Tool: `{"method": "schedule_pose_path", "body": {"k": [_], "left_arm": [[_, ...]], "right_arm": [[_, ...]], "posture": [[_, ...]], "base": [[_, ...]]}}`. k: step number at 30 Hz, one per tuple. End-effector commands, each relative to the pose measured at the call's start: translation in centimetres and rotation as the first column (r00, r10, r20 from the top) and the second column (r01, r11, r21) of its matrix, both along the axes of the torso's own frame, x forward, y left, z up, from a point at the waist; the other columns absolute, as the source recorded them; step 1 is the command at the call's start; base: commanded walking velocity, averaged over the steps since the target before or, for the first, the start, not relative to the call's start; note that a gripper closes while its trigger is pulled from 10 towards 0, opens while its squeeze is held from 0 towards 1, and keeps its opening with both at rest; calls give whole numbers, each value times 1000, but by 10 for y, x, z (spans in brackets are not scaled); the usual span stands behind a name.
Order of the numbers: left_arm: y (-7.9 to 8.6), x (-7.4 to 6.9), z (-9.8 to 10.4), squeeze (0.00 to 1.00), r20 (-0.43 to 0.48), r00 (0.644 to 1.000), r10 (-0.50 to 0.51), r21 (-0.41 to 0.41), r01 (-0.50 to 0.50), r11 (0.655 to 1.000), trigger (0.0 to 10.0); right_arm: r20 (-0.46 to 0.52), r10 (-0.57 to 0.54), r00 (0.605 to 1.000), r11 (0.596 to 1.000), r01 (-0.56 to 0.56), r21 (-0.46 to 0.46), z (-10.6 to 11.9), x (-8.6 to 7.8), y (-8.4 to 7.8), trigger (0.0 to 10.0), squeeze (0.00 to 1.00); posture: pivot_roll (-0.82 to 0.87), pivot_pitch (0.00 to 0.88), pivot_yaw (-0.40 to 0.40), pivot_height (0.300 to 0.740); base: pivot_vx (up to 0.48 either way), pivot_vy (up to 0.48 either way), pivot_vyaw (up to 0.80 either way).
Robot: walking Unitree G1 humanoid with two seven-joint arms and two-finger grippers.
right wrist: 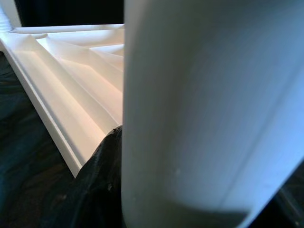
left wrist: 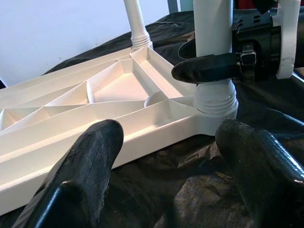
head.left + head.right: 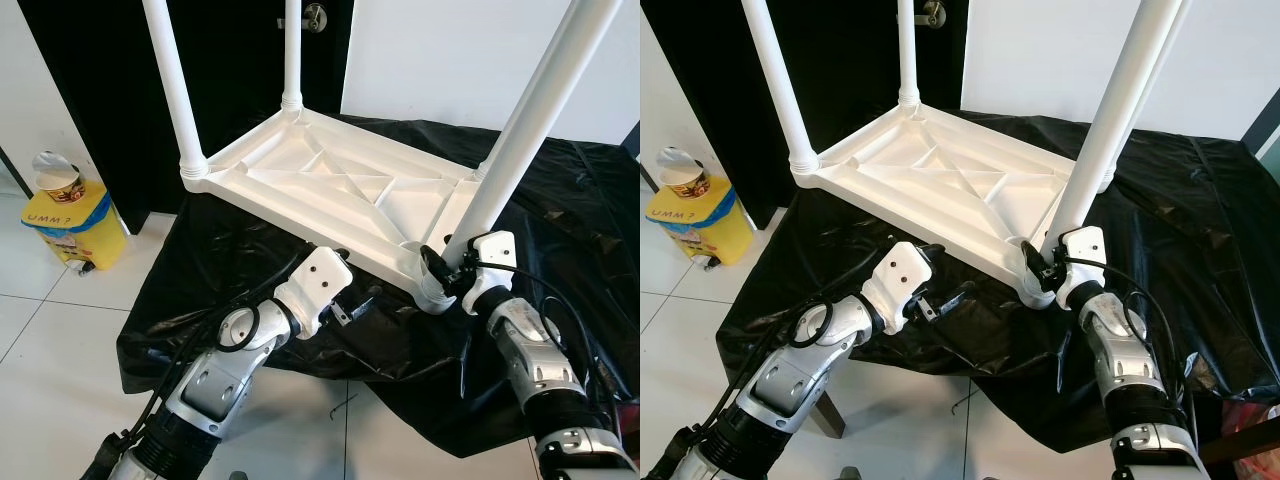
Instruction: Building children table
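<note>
Lying upside down on the black sheet (image 3: 560, 200), the white tabletop (image 3: 340, 190) shows its ribbed underside, so the leg sockets face up for assembly. Its long axis runs from the near right corner back to the far left. The right tool (image 3: 447, 270) pinches the near leg (image 3: 520, 140) just above its socket, probably to seat it; that leg leans slightly right. The left tool (image 3: 940, 298) hovers beside the near edge, fingers (image 2: 90, 156) spread, holding nothing.
</note>
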State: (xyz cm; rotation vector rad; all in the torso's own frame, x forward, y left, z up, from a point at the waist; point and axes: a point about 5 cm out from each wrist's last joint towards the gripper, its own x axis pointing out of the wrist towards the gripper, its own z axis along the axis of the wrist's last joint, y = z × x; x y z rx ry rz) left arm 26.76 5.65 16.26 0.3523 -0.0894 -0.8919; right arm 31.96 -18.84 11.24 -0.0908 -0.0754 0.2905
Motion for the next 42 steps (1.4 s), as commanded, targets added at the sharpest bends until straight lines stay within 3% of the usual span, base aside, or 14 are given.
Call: {"method": "schedule_pose_path", "body": {"k": [1, 6, 9, 12, 16, 36, 37, 38, 39, 42], "left_arm": [[-1, 0, -1, 0, -12, 999, -31, 23, 31, 999, 10000], [-2, -1, -1, 0, -13, 999, -29, 20, 30, 999, 10000], [-1, -1, -1, 0, -13, 1000, -27, 18, 27, 999, 10000], [-1, -1, -1, 0, -11, 1000, -20, 17, 20, 1000, 10000], [-1, -1, 0, 0, -10, 1000, -15, 14, 15, 1000, 10000], [-2, -2, 0, 0, -11, 1000, -15, 12, 15, 1000, 10000], [-2, -2, 0, 0, -11, 1000, -15, 12, 15, 1000, 10000], [-2, -2, 0, 0, -11, 1000, -15, 12, 15, 1000, 10000], [-1, -2, 0, 0, -11, 1000, -15, 12, 15, 1000, 10000], [-1, -3, 0, 0, -11, 1000, -16, 12, 16, 1000, 10000]], "right_arm": [[-73, -12, 997, 1000, 11, -24, -16, -5, 2, 10000, 0], [-106, -270, 957, 962, 274, 20, -24, -7, 9, 10000, 0], [-109, -319, 941, 945, 324, 33, -25, -8, 11, 10000, 0], [-131, -378, 917, 921, 387, 50, -30, -13, 26, 10000, 0], [-141, -346, 927, 931, 359, 73, -31, -15, 41, 10000, 0], [-120, -399, 909, 912, 407, 51, -25, -17, 40, 10000, 0], [-119, -395, 911, 913, 403, 54, -24, -17, 40, 10000, 600], [-119, -395, 911, 913, 403, 54, -24, -17, 40, 10000, 600], [-116, -390, 914, 915, 398, 59, -24, -17, 41, 10000, 1000], [-106, -375, 921, 921, 383, 69, -21, -17, 41, 10000, 1000]], "posture": [[141, 24, -96, 740], [151, 26, -110, 740], [152, 26, -111, 740], [159, 28, -116, 740], [167, 26, -119, 740], [166, 30, -120, 740], [165, 31, -118, 740], [165, 31, -118, 740], [165, 31, -117, 740], [165, 31, -116, 740]], "base": [[0, 0, 0], [0, 0, 0], [0, 0, 0], [0, 0, 0], [0, 0, 0], [0, 0, 0], [0, 0, 0], [0, 0, 0], [0, 0, 0], [0, 0, 0]]}}
